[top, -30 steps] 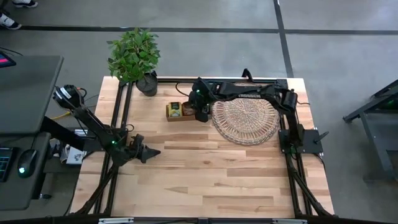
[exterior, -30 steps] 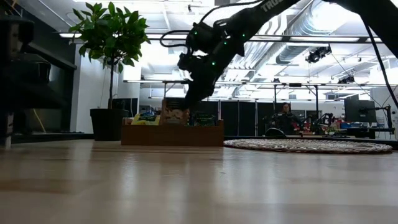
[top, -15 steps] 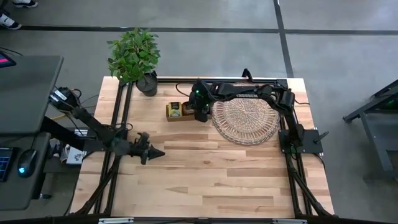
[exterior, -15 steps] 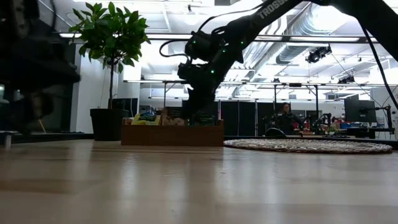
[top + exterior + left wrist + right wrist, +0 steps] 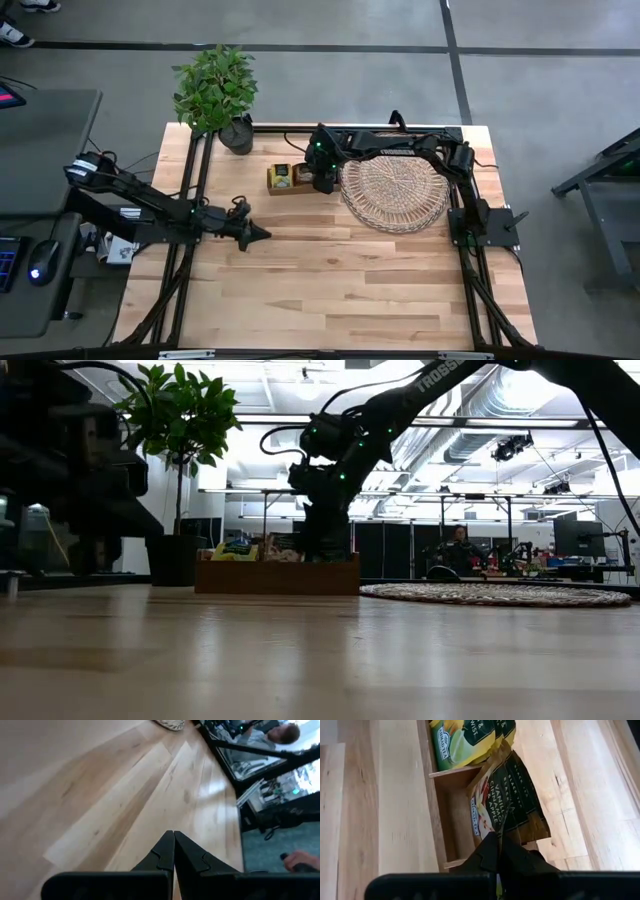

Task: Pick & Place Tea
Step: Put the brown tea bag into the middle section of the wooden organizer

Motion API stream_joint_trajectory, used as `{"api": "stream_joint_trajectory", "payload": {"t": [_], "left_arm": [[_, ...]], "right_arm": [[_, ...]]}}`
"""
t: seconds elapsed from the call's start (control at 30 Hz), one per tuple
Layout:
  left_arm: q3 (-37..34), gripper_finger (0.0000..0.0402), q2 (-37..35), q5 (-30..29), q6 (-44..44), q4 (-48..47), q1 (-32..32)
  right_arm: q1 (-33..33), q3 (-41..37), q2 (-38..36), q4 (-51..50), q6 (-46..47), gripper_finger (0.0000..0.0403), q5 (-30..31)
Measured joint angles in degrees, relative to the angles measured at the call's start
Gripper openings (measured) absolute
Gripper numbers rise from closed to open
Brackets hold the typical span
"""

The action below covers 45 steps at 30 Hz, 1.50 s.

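Note:
The narrow wooden box (image 5: 285, 178) sits at the table's far side, left of the round wicker tray (image 5: 395, 195). In the right wrist view one compartment holds yellow-green sachets (image 5: 465, 740). The compartment beside it holds dark sachets (image 5: 512, 790) standing on edge. My right gripper (image 5: 498, 837) is down in the box (image 5: 277, 575), shut on a sachet among the dark ones. My left gripper (image 5: 262, 236) hovers shut (image 5: 173, 836) over bare table left of centre, touching nothing. My right gripper pinches the thin upper edge of one sachet (image 5: 502, 824) between its two fingers, coming from above and pointing down. The sachet stands upright in the compartment beside the yellow-green ones, among the dark sachets. The fingers hide its lower part.
A potted plant (image 5: 215, 90) stands at the far left corner, just left of the box. The wicker tray (image 5: 500, 595) lies flat to the box's right. Bare wood covers the table's near half. A person (image 5: 285, 732) shows beyond the table's edge.
My right gripper has gone down from above the box into it, lowering the sachet it holds among the others. My left arm has stretched toward the table's right and slightly toward its far edge, with its fingers still shut.

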Motion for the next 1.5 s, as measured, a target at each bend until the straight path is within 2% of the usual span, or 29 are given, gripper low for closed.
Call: {"api": "stream_joint_trajectory", "payload": {"t": [0.33, 0.57, 0.83, 1.07, 1.37, 1.5], "left_arm": [[-0.3, 0.0001, -0.8, 0.8, 7.2, 0.6, 1.0], [-0.3, 0.0001, -6.3, -3.0, 13.0, 0.6, 1.0], [-0.3, 0.0001, -13.9, -4.9, 16.3, -7.1, 1.0], [-0.3, 0.0001, -22.9, -7.2, 18.5, -16.4, 1.0], [-0.3, 0.0001, -41.2, -12.2, 24.0, -33.2, 1.0], [-0.3, 0.0001, -47.9, -12.7, 29.1, -33.7, 1.0]], "right_arm": [[0.0, 0.0, 0.0, 0.0, 0.9, 0.0000, -0.3], [0.0, 0.0, 0.0, 0.0, 0.9, 0.0000, -0.5], [0.0, 0.0, 0.0, 0.0, 1.1, 0.0000, -0.8], [0.0, 0.0, 0.0, -0.1, 1.0, 0.0000, -1.8], [0.0, 0.0, 0.0, -0.2, 0.9, 0.0000, -1.9], [0.0, 0.0, 0.0, -0.5, 1.0, 0.0000, -2.0]]}}
